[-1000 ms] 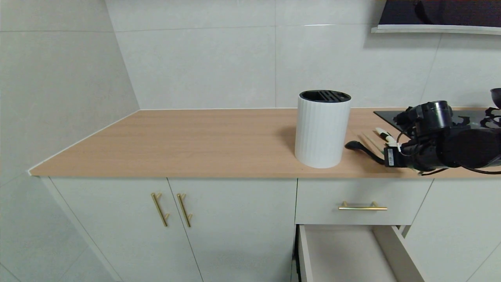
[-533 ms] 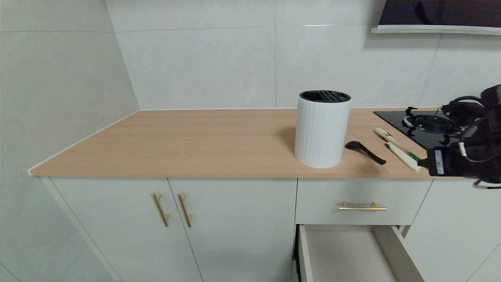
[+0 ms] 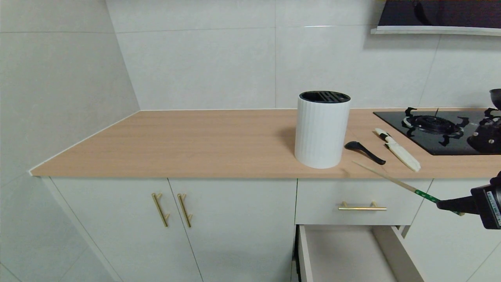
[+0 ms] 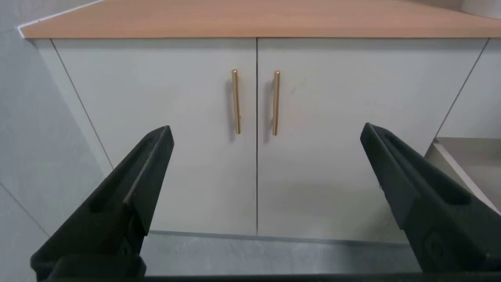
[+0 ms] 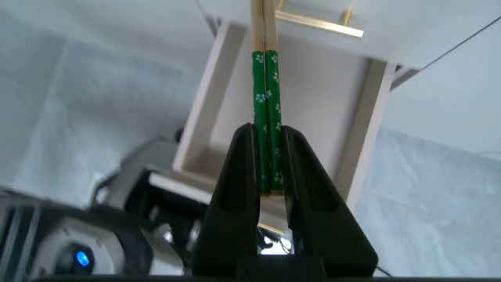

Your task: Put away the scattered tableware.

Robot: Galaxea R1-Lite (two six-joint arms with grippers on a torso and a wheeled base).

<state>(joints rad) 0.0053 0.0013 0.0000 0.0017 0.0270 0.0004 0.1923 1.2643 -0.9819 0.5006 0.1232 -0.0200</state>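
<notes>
The surface [image 3: 195, 141] is matt, wood-grained laminate. The holder [image 3: 321, 133] looks like matt white plastic, finely ribbed, with a black slotted top. The chopsticks [image 5: 264, 94] are pale bare wood with smooth green-painted ends. The spoon [image 3: 366, 152] is smooth black plastic and the knife [image 3: 399, 151] is matt cream. The hob [image 3: 395, 119] is glossy black glass, the drawer handle [image 3: 363, 208] brushed gold metal, and the right gripper [image 3: 446, 205] matt black plastic.

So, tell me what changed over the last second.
The right gripper, jaws shut on the chopsticks, carried them off the counter and pulled back and slightly up toward the open drawer. The white holder, black spoon and knife stayed put.
</notes>
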